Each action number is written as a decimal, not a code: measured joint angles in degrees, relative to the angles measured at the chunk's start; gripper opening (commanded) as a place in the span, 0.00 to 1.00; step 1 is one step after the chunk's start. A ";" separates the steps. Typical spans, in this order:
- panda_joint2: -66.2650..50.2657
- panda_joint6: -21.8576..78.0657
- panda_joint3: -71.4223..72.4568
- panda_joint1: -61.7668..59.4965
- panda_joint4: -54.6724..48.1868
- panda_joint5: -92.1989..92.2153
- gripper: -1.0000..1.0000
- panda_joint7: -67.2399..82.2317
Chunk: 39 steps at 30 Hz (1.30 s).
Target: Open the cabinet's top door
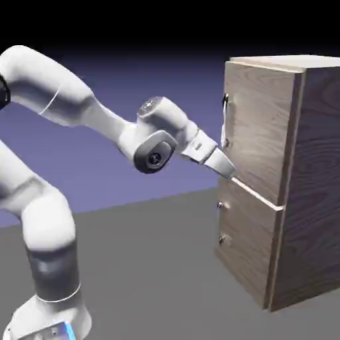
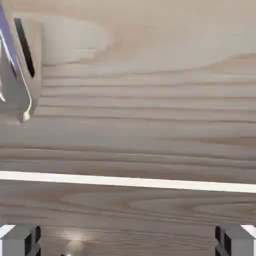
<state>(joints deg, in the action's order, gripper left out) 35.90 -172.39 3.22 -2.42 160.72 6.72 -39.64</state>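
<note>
the pincer [image 1: 229, 171] gapes wide and empty near the top door [image 1: 255, 129]; this rigid hinged panel looks weighty, best gripped by its slim, likely slippery handle [image 1: 225, 121].

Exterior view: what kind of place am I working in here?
A rendered simulation, not a real room: a plain blue-violet backdrop, a bare grey floor, and a lone wood-grain cabinet facing the white arm.

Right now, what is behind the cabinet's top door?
Nothing inside shows. The top door sits shut against the cabinet, its wood panel covering the interior in both views. Only the bar handle on its face and the seam above the lower panel are visible.
</note>
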 measured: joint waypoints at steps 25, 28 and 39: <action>30.02 15.00 29.81 -28.78 -2.57 62.31 0.50 26.14; 33.62 16.80 33.39 -32.23 -2.88 69.78 0.50 29.28; 46.83 23.40 46.50 -44.89 -4.01 97.20 0.50 40.78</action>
<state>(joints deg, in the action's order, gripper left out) 82.73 -148.99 49.72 -47.31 156.71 103.92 1.15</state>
